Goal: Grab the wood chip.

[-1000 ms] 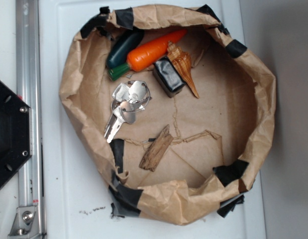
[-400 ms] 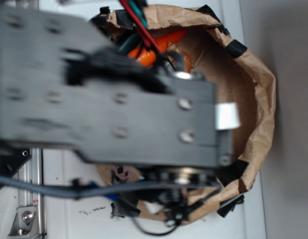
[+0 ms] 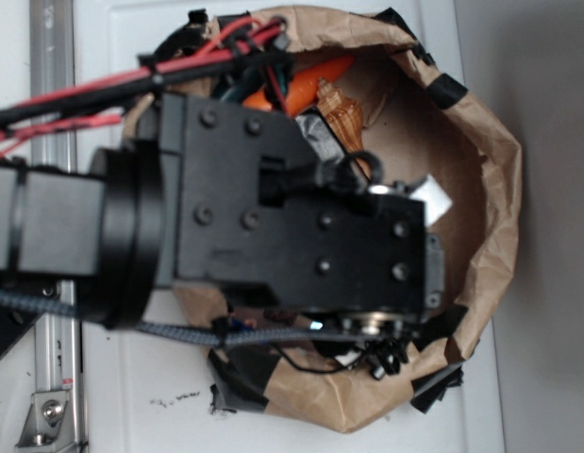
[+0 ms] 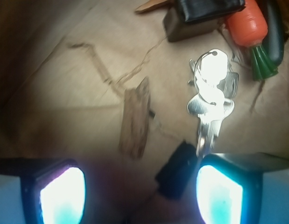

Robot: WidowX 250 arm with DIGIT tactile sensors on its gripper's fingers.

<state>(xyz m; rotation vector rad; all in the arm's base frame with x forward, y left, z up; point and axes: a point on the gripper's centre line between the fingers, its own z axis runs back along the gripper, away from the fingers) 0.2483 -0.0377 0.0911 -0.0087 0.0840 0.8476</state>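
The wood chip (image 4: 136, 120), a rough light brown sliver, lies flat on the brown paper floor of the paper basin (image 3: 480, 170). In the wrist view it sits just above the gap between my fingertips. My gripper (image 4: 140, 196) is open, its two glowing pads (image 4: 62, 196) wide apart with nothing between them. In the exterior view the black arm (image 3: 292, 226) covers the chip and the gripper's fingers.
A bunch of silver keys (image 4: 210, 93) lies right of the chip. A black block (image 4: 200, 16), an orange toy carrot (image 4: 244, 23) and a striped seashell (image 3: 343, 113) sit at the basin's far side. A piece of black tape (image 4: 177, 168) is near the right finger.
The arm has swung in over the basin from the left, hiding the chip and keys in the exterior view; it has come down a lot since 0.4 s ago and is still moving.
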